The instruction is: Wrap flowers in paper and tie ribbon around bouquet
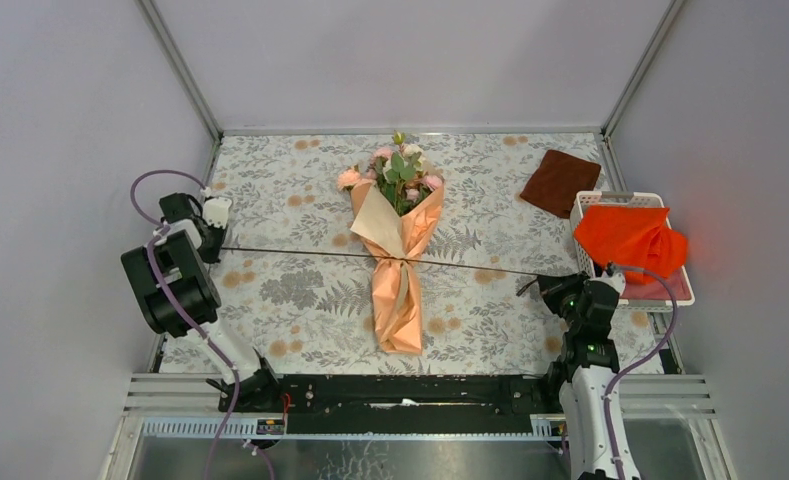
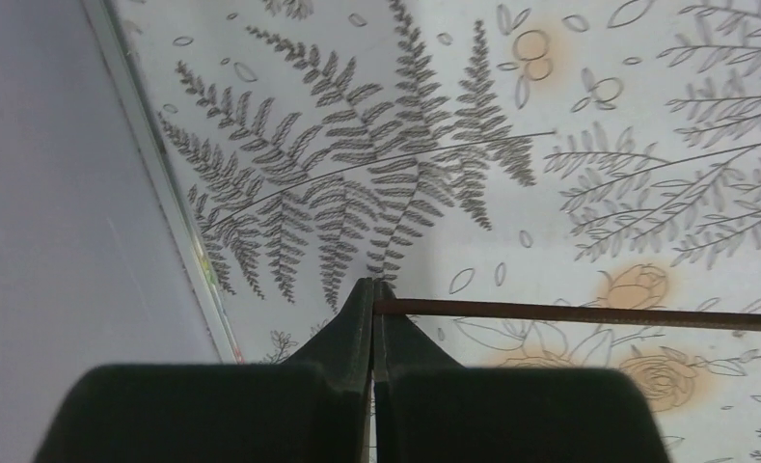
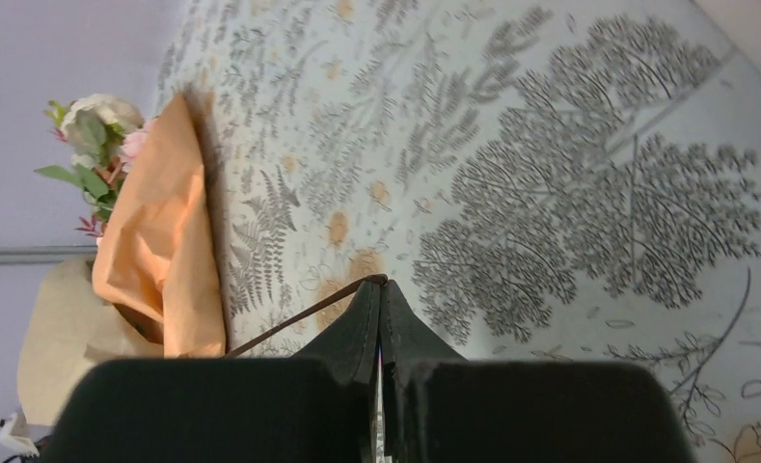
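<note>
From above, the bouquet [image 1: 398, 250] lies in the middle of the fern-printed counter [image 1: 290, 180], its flowers [image 1: 398, 168] pointing to the far edge and the peach paper [image 1: 401, 300] tapering toward the arm bases. The thin dark ribbon [image 1: 300, 252] runs in one straight, taut line across the counter and crosses the bouquet at its pinched waist. The left end effector [image 1: 217, 240] is clenched on the ribbon's left end near the left wall, and the right end effector [image 1: 542, 286] is clenched on its right end, just beside a white basket [image 1: 582, 205] that holds a bright orange cloth [image 1: 630, 240]. A dark brown cloth [image 1: 560, 182] lies at the far right. In the left wrist view, the left end effector [image 2: 373, 285] has its fingers pressed together, pinching the ribbon [image 2: 588, 314], which leads off to the right above the counter [image 2: 598, 203]. In the right wrist view, the right end effector [image 3: 381, 284] is likewise closed on the ribbon [image 3: 299, 321], which runs down-left toward the bouquet [image 3: 159, 231], where the flowers [image 3: 92, 135] show beyond the paper.
</note>
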Robot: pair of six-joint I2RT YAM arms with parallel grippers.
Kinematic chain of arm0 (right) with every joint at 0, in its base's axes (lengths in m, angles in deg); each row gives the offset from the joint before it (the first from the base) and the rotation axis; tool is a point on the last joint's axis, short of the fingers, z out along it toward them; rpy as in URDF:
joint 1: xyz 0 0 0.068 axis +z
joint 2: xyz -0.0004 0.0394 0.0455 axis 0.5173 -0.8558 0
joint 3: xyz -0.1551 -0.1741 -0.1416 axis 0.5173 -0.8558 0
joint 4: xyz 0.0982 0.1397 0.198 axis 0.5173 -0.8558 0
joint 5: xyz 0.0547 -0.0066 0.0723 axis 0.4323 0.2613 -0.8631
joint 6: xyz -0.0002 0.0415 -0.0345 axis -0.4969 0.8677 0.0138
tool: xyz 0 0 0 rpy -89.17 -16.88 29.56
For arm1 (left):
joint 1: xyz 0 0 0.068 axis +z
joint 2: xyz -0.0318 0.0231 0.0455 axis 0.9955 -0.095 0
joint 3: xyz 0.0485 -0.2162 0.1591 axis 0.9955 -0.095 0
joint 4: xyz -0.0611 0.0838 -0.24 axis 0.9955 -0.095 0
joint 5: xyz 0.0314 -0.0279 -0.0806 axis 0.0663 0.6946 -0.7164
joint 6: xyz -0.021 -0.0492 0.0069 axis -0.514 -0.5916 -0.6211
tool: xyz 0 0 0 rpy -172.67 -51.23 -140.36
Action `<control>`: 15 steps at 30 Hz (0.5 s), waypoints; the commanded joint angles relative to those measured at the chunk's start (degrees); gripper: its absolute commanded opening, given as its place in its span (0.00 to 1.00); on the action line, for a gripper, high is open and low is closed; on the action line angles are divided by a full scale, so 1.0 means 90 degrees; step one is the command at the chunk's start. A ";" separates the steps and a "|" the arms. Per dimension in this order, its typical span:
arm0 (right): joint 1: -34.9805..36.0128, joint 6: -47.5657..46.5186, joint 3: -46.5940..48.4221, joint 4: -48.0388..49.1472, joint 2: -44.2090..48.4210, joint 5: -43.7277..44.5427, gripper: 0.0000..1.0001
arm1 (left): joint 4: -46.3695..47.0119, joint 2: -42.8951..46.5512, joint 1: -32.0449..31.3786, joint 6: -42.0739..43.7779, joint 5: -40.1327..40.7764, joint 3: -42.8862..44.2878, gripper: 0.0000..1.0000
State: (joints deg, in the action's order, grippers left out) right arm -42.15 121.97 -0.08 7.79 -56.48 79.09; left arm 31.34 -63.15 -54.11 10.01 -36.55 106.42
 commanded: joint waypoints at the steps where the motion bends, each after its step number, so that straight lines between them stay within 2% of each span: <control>1: -0.0319 0.0293 -0.0020 0.0160 -0.0058 0.0131 0.00 | 0.0884 -0.0089 0.0363 0.0309 0.0290 0.0001 0.00; 4: -0.0629 0.0260 -0.0076 0.0088 -0.0045 0.0117 0.00 | 0.0972 -0.0200 0.0557 0.0387 0.0313 0.0024 0.00; 11: -0.1643 -0.0010 -0.0200 0.0229 -0.0412 -0.0772 0.00 | 0.1040 -0.0484 0.0776 0.0502 0.0301 0.0101 0.00; 15: -0.1764 -0.0276 -0.0079 0.0174 -0.0500 -0.0916 0.00 | 0.0983 -0.0554 0.0787 0.0455 0.0196 0.0147 0.00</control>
State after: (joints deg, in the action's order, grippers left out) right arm -55.68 123.34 -2.40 6.57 -60.68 67.22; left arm 34.49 -65.03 -49.83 12.77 -38.93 107.01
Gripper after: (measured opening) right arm 0.011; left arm 0.005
